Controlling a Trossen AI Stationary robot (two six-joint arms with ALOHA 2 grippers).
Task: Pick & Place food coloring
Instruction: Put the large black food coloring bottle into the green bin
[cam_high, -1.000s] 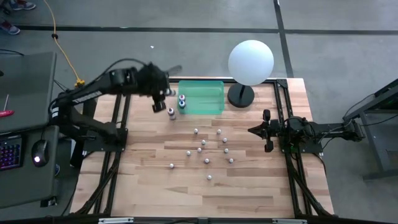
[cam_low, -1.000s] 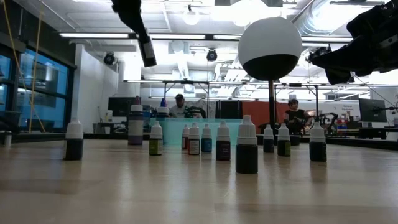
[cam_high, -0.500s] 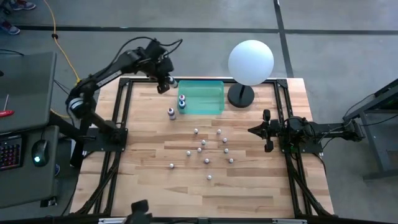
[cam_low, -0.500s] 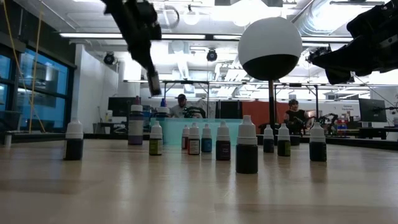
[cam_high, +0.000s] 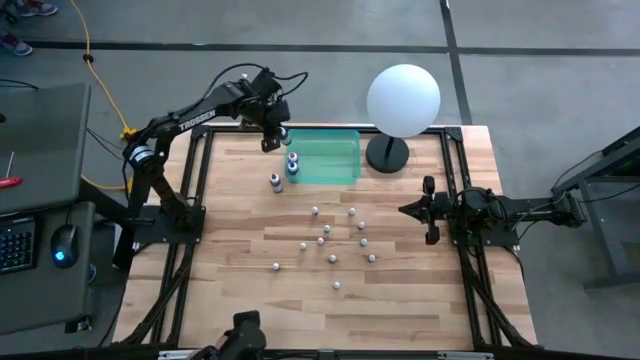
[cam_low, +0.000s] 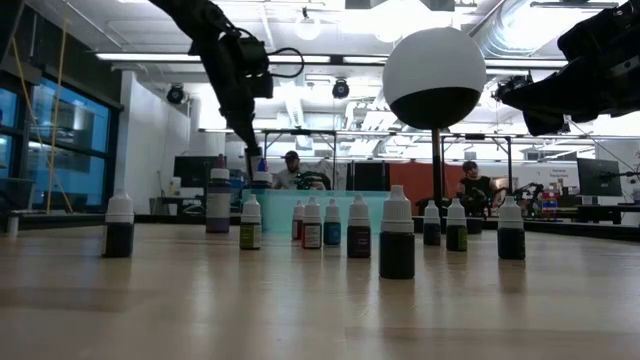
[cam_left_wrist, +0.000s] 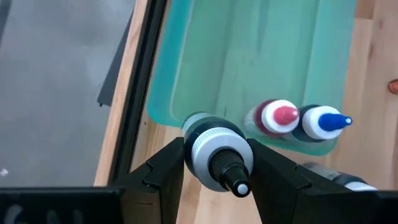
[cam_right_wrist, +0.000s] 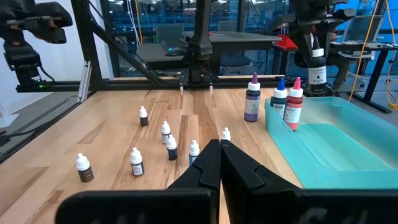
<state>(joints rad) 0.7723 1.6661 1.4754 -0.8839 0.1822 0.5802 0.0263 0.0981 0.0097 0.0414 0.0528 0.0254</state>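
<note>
Right now I have the left gripper (cam_left_wrist: 217, 163) clamped on a bottle (cam_left_wrist: 217, 152), held above the far-left corner of the green tray (cam_high: 335, 155) near the table's (cam_high: 240, 300) far edge. A red bottle (cam_left_wrist: 277, 118) and a blue bottle (cam_left_wrist: 320, 122) stand at the tray's left rim, a purple bottle (cam_high: 275, 181) just outside it, and small bottles (cam_high: 333, 240) dot mid-table. The right gripper (cam_high: 415, 209) waits closed over the right edge.

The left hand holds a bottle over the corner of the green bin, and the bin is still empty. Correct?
Not quite. The left hand does hold a bottle over the green bin's corner, but the bin is not empty: the left wrist view shows a red-tipped bottle and a blue-tipped bottle standing inside it.
</note>
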